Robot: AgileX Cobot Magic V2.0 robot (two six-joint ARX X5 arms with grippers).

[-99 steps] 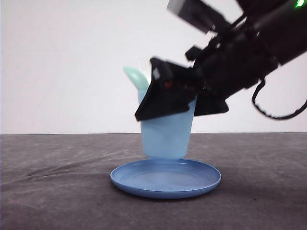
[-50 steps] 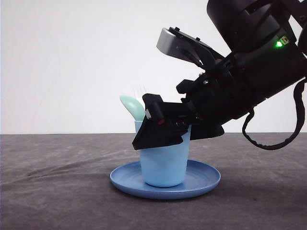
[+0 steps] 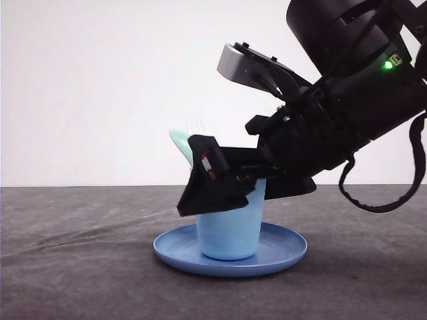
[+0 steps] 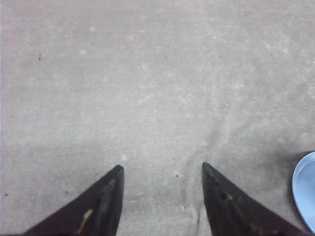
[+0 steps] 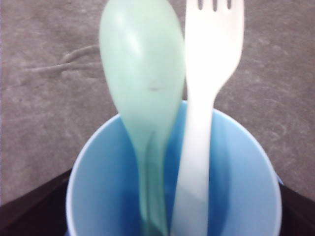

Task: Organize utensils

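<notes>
Right gripper (image 3: 217, 190): its 2 black fingers straddle the light blue cup (image 3: 230, 227); whether they clamp it or have let go, I cannot tell.
Left gripper (image 4: 162, 196): jaws apart, holding nothing, over bare table (image 4: 147, 73).
Utensils: mint-green spoon (image 5: 142, 93) and white fork (image 5: 209, 64) stand together in the cup, heads up.
Cup: centred on the blue plate (image 3: 230, 250).
Risk: a skewed withdrawal could snag the rim and tip the cup.
Surface: dark grey matte cloth; plain white wall (image 3: 100, 87) behind.

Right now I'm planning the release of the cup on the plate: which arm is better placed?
Right. Its gripper sits around the cup, which stands on the plate with spoon and fork inside. The left gripper hangs open over bare table.
</notes>
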